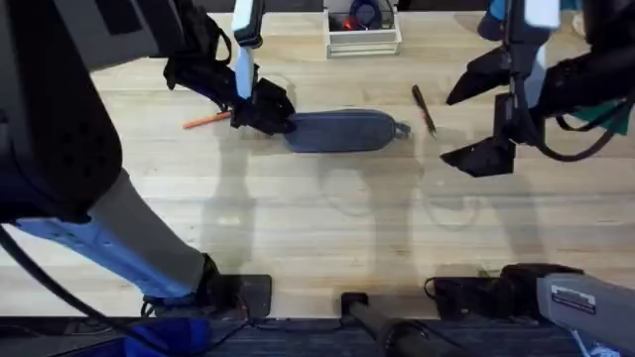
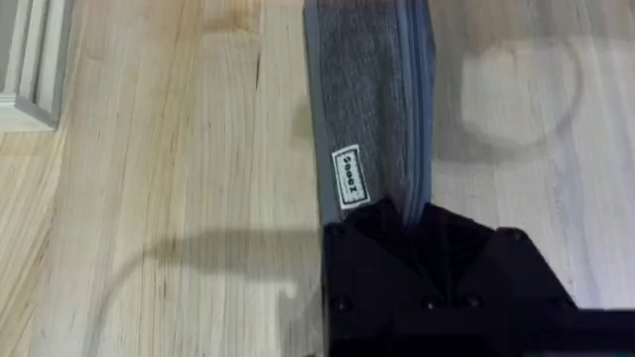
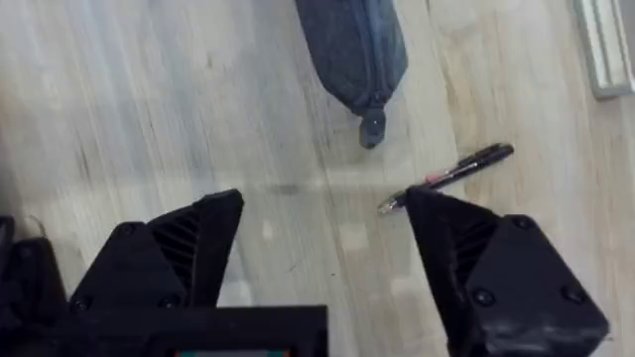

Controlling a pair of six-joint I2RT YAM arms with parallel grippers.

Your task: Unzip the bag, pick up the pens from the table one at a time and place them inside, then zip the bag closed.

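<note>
The left arm (image 1: 69,129) is seen large and dark close under the overhead camera, reaching forward to the left end of the bag (image 1: 342,130). The left gripper (image 1: 266,111) is closed on that end; in the left wrist view its fingers (image 2: 417,238) are pinched on the fabric beside a small white label (image 2: 349,177), with the zipper (image 2: 415,99) running away along the pouch. The blue-grey pencil pouch is laid lengthwise on the table (image 1: 317,228), its pull loop (image 3: 372,127) at the right end. The orange pen (image 1: 206,120) is seen just left of the left gripper. The dark pen (image 1: 424,108) lies near the loop end, apart from it. The right gripper (image 1: 486,114) is held wide open above the table, right of the dark pen. A white tray (image 1: 363,40) stands at the far edge.
</note>
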